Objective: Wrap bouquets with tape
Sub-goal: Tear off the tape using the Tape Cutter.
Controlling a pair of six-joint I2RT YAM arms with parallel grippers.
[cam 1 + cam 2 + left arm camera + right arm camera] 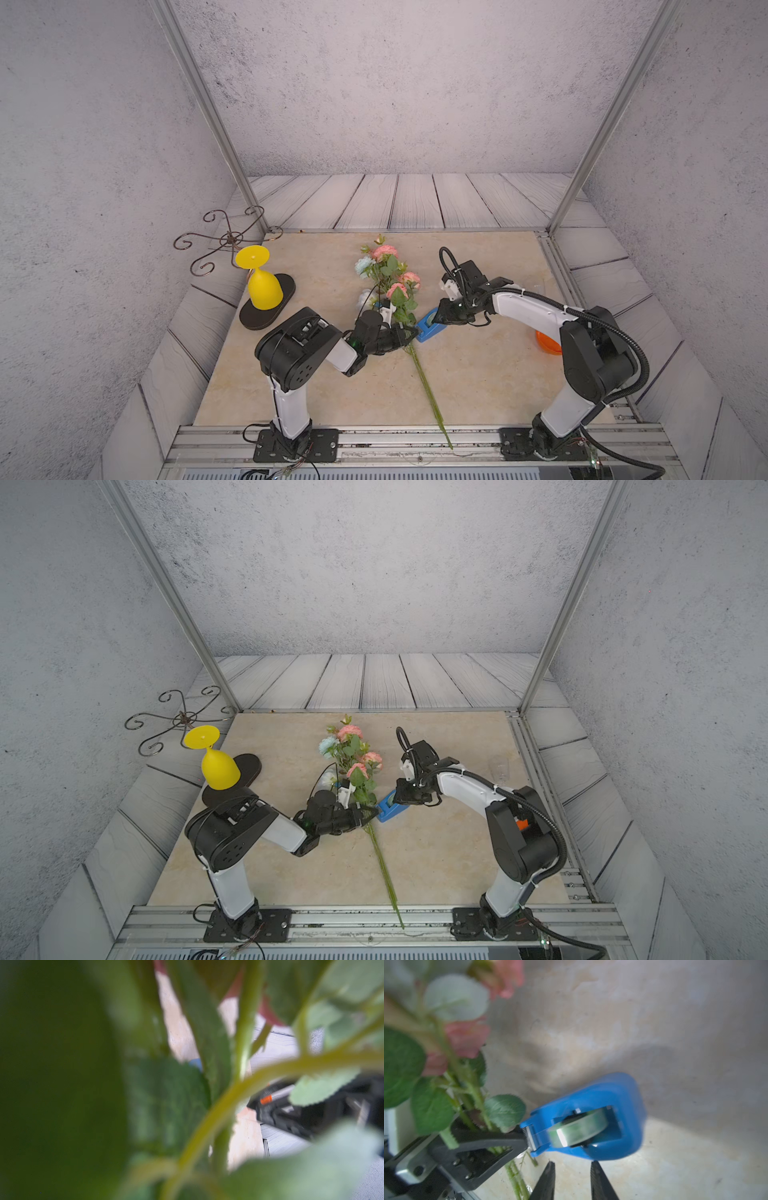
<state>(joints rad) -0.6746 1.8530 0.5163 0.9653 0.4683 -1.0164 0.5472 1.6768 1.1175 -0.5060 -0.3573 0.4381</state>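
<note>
The bouquets (392,282) (355,766) lie mid-table as one bunch, with pink and pale blue blooms toward the back and long green stems running to the front edge. My left gripper (409,332) (368,810) is shut on the stems just below the leaves; in the right wrist view its black fingers (488,1140) clamp them. Blurred stems and leaves (218,1105) fill the left wrist view and hide its jaws. The tape (579,1130) sits in a blue dispenser (428,330) (390,810) touching the left fingertips. My right gripper (436,318) (572,1164) hovers at the dispenser, open and holding nothing.
An upturned yellow goblet (262,286) stands on a black oval base (286,299) at the left. A curly metal stand (228,239) sits behind it, off the table. An orange object (546,343) lies behind my right arm. A clear cup (498,766) stands far right.
</note>
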